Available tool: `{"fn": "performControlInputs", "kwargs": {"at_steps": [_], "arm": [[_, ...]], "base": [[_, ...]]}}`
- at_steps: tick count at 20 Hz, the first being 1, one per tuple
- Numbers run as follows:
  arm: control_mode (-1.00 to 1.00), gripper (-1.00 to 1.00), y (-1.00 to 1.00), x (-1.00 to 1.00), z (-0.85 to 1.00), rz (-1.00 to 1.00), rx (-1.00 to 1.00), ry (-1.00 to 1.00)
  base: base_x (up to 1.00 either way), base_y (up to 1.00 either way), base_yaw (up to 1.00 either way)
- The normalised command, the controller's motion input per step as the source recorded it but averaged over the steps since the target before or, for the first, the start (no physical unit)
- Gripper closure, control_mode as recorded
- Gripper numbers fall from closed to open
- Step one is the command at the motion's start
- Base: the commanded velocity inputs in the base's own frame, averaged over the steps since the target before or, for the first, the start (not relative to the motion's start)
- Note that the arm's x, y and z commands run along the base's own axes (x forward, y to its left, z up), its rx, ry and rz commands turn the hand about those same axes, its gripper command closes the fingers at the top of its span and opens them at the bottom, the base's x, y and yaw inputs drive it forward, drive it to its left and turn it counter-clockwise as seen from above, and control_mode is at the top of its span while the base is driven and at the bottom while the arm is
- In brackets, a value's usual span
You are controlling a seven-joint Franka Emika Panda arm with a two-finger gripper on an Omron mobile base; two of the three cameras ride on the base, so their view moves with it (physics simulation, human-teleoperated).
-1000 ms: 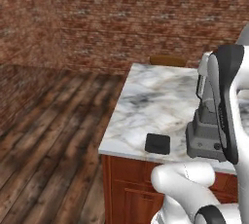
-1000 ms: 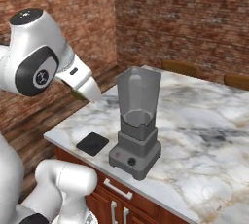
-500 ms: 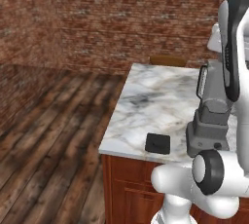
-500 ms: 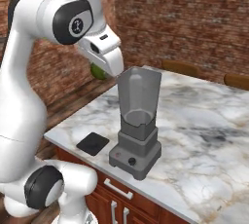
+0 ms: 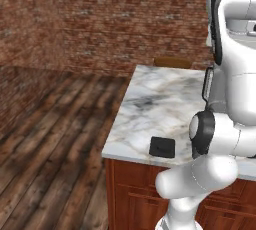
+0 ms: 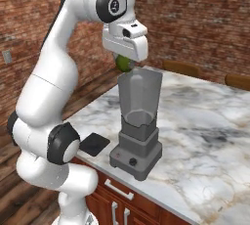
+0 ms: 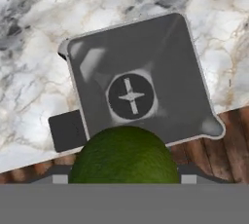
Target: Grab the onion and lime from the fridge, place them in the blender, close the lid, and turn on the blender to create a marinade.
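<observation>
My gripper [image 6: 125, 63] is shut on the lime [image 6: 124, 63], a dark green ball, and holds it just above the near rim of the blender [image 6: 137, 123] jar. In the hand view the lime [image 7: 125, 156] bulges at the bottom, over the edge of the open jar [image 7: 160, 57]. The jar's blade [image 7: 130, 96] shows bare at its bottom. The lid [image 6: 94, 144], a flat black square, lies on the counter left of the blender base; it also shows as lid [image 5: 162, 147] and lid [image 7: 67, 130]. The onion and the fridge are out of view.
The blender stands near the front edge of a marble counter [image 6: 205, 121] over red-brown cabinets [image 6: 114, 204]. Wooden chair backs [image 6: 181, 67] rise behind the counter. A plank floor [image 5: 50, 144] and brick walls [image 5: 110, 19] lie to the left.
The arm has swung up and toward the blender, carrying the lime from beside the jar's left side to just above its rim. The blender and lid have not moved.
</observation>
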Motion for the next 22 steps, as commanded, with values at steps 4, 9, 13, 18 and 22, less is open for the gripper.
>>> {"fn": "performControlInputs", "kwargs": {"at_steps": [4,9,13,18,22], "arm": [[-1.0,1.0,-0.46,0.76,-0.47,0.0,-0.02,0.06],[-1.0,1.0,-0.61,0.66,-0.4,0.0,0.0,0.01],[-1.0,1.0,-0.43,0.52,-0.41,0.0,0.0,0.0],[-1.0,1.0,-0.02,0.45,-0.45,0.0,0.0,0.0],[-1.0,-1.0,0.0,0.03,-0.3,0.0,0.0,-0.01]], "base": [[0.0,0.0,0.0],[0.0,0.0,0.0],[0.0,0.0,0.0],[0.0,0.0,0.0],[0.0,0.0,0.0]]}}
